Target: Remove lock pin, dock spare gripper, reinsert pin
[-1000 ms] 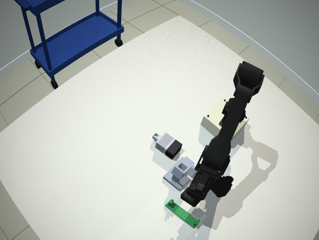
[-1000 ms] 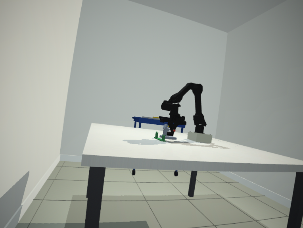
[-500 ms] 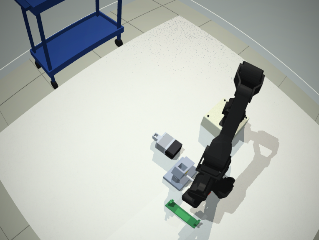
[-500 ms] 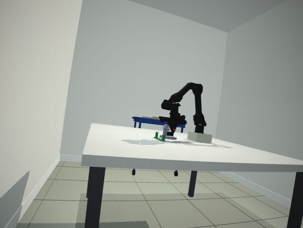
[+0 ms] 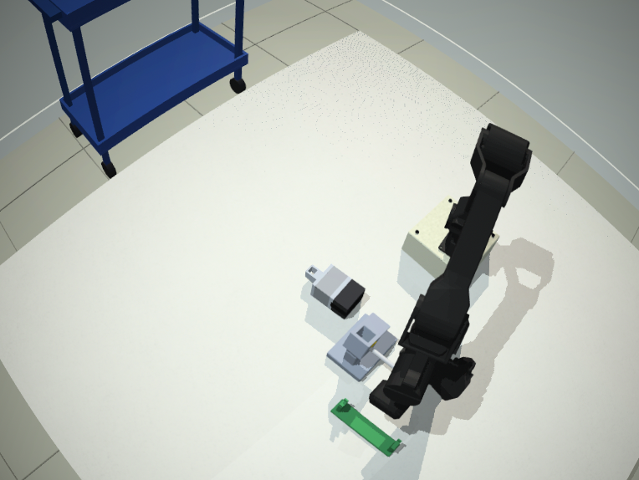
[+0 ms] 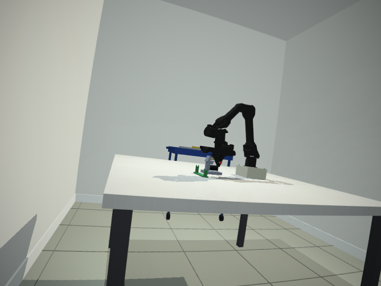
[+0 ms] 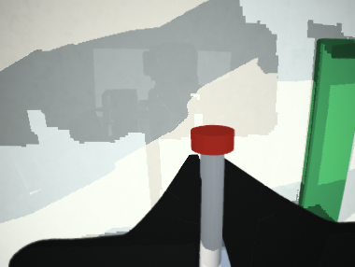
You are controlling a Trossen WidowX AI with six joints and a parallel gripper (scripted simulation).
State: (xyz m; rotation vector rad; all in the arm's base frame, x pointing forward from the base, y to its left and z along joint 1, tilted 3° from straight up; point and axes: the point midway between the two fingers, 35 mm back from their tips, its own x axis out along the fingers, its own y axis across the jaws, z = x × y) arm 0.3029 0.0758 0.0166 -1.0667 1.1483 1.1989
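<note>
The lock pin (image 5: 382,358) (image 7: 212,201) has a red head and a pale shaft. Its shaft runs from the side of the mount's socket (image 5: 357,342) (image 6: 207,163) to my gripper (image 6: 218,165) (image 7: 210,161), which is shut on it just below the head. How much of the pin is inside the socket is hidden. The arm hides the fingertips in the top view. The mount's base plate (image 5: 343,362) lies flat, and the socket's square opening shows empty from above. The spare gripper (image 5: 330,287), grey with a black end, lies beside the mount, its holed spigot (image 5: 311,273) pointing away.
A green cradle (image 5: 367,429) (image 6: 200,174) (image 7: 333,135) with raised ends stands on the white table (image 5: 207,309) (image 6: 147,190), close to my wrist and the mount. The arm's pale base block (image 5: 426,255) (image 6: 251,172) is behind. A blue cart (image 5: 160,77) stands beyond the table.
</note>
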